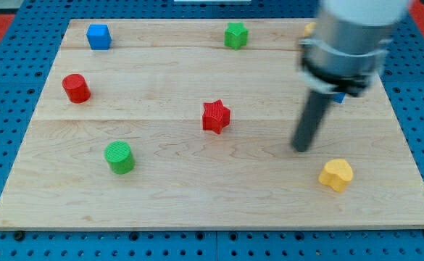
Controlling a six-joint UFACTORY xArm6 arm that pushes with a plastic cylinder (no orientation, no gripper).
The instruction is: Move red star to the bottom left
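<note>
The red star [216, 117] lies near the middle of the wooden board [161, 196]. My tip [301, 148] rests on the board to the star's right and slightly below it, well apart from it. The rod rises toward the view's top right into the blurred arm body. A yellow heart-shaped block [336, 175] lies just below and right of my tip.
A red cylinder [75, 88] is at the left, a green cylinder [119, 156] at the lower left, a blue cube [98, 35] at the top left, a green block [235, 35] at the top middle. A yellow block [309, 29] and a blue block [339, 97] peek from behind the arm.
</note>
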